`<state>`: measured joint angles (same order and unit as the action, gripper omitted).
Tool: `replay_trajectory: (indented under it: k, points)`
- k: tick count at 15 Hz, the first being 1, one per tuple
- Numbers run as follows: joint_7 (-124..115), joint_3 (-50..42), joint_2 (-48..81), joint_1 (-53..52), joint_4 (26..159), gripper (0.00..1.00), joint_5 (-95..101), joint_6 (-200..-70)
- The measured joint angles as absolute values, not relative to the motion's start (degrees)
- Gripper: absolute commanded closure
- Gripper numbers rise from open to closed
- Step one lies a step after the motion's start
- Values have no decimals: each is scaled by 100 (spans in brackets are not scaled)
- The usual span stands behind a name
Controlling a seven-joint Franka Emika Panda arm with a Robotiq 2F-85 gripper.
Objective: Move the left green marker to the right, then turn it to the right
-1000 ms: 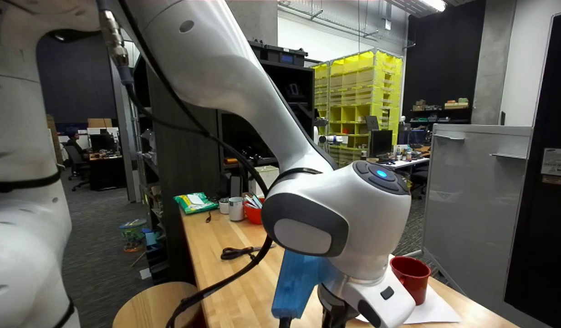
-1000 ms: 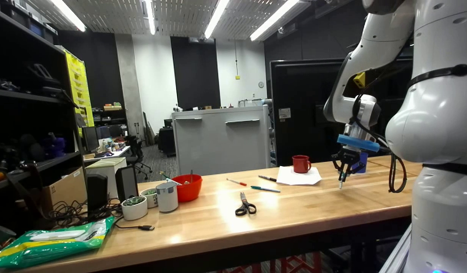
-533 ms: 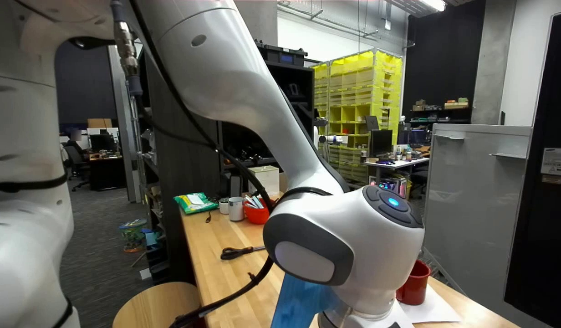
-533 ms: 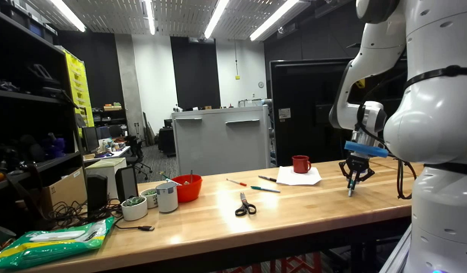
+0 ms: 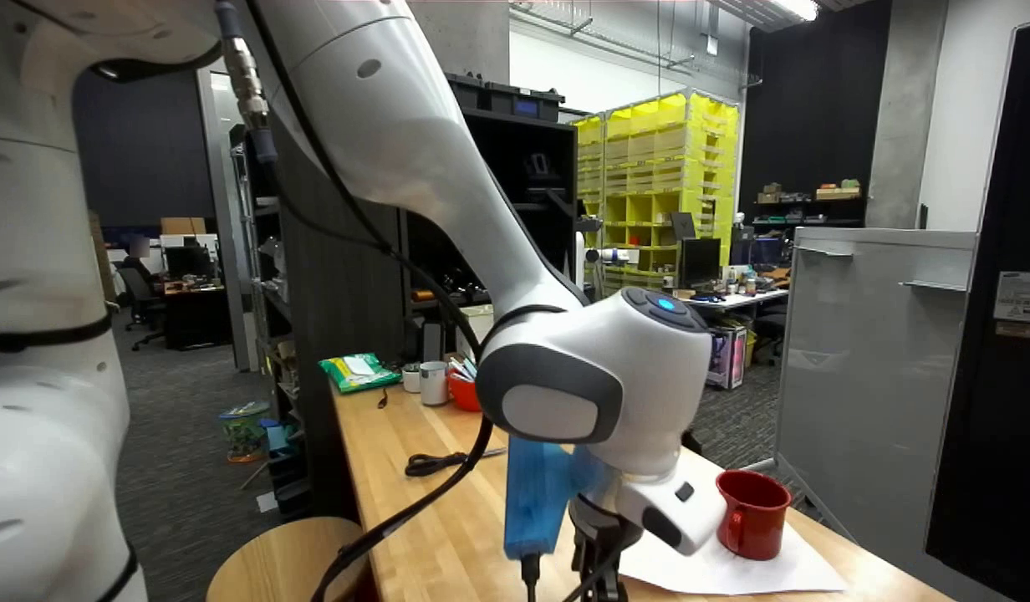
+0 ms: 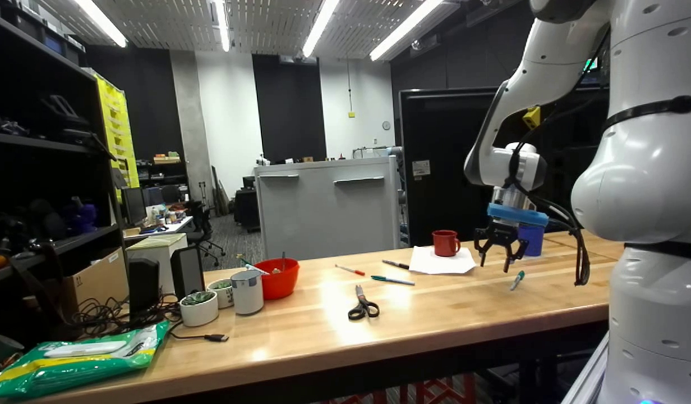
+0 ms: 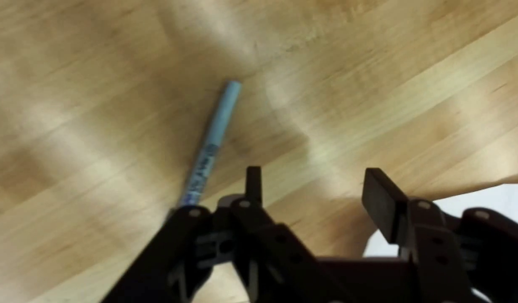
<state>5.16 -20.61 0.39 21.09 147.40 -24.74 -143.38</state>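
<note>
The green-capped marker (image 6: pixel 516 280) is laid on the table (image 6: pixel 457 303), below the fingers (image 7: pixel 383 206) and outside their gap, one end hidden by them in the wrist view. The fingers are spread apart. Near them, paper (image 6: pixel 435 266) is topped by a red mug (image 6: pixel 445 243); farther off, another green marker (image 6: pixel 392 280) is seen.

The marker (image 6: pixel 516 281) is grey-and-green, the mug (image 6: pixel 445 243) red.
</note>
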Motion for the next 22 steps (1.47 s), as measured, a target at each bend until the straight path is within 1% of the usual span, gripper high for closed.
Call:
replay_trajectory:
  k: [1, 2, 6, 8, 11, 14, 17, 22]
  points:
    - [369, -1965, -76, 2001, 14756, 1, -2281, -14356]
    - [212, -1873, -199, 1899, 14776, 0, -2095, -14351]
    - [-573, -1521, -727, 1648, 14960, 0, -1419, -14357]
    - [-1386, -1360, -984, 1669, 15155, 0, -755, -14504]
    - [-2833, -903, -1377, 2219, 15593, 0, 384, -14780]
    - [-4171, -555, -1884, 2817, 15961, 0, 1316, -14764]
    - [-4462, -523, -2187, 2865, 15899, 0, 1366, -14587]
    - [-4520, -518, -2210, 2865, 15899, 0, 1366, -14579]
